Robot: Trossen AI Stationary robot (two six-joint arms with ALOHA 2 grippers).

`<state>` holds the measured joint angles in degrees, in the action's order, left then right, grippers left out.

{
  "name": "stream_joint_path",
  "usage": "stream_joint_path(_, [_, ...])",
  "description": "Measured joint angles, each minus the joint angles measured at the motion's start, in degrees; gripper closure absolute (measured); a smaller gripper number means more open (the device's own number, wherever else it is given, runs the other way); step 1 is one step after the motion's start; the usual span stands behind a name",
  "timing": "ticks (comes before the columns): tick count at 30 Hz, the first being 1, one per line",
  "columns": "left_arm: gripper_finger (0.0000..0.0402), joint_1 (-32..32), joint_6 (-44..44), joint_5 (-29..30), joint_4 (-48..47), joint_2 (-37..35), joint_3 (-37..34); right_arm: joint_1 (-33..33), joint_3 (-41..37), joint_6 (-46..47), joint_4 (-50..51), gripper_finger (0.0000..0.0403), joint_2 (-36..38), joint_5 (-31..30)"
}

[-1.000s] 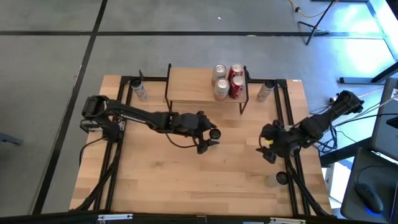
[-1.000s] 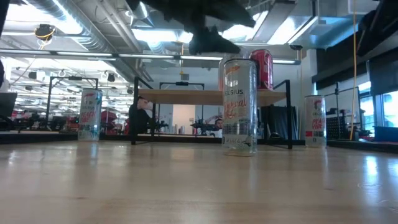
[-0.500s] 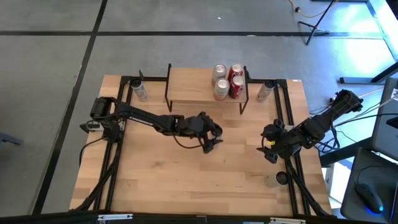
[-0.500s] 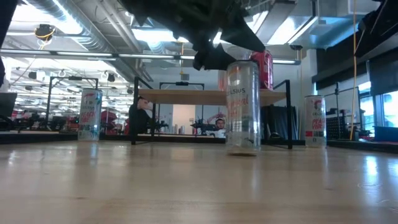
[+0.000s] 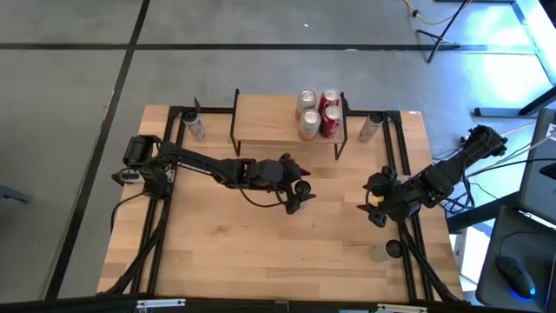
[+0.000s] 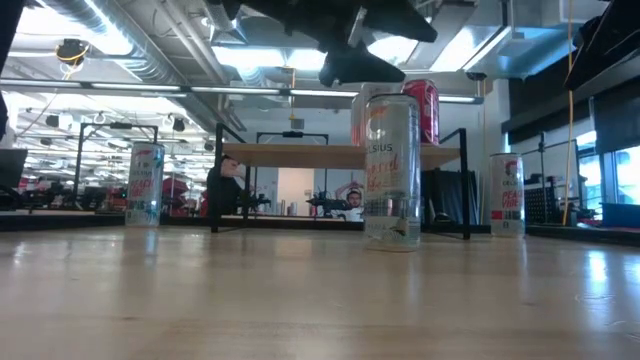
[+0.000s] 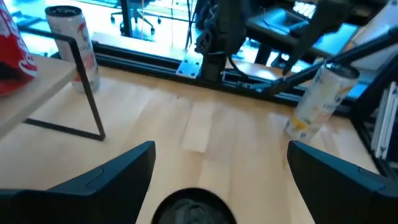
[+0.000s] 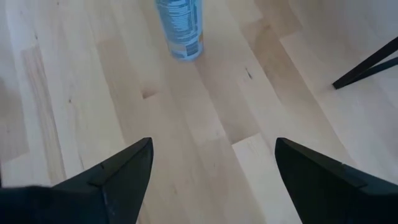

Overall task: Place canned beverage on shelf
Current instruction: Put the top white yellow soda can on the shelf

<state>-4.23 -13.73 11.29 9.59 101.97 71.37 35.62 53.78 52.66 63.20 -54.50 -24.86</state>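
Shelf [image 5: 269, 122] holds four cans [image 5: 318, 114] (upright); both arms' fingers spread wide, empty.

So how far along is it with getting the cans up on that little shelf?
Four cans already stand on the shelf. In hand: the left gripper hovers open right over a silver can in mid-table, nothing gripped. Left to do: that can, two beside the shelf's ends, and one near the right front edge. The right gripper waits open at the right edge.
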Motion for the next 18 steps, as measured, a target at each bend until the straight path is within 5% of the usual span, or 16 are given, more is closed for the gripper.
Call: stream_joint_path(18, [0.0049,0.2,1.8,-1.9,-8.7,3.1,0.0,0.0,0.0,0.0,-0.2,0.0078,0.0,0.0])
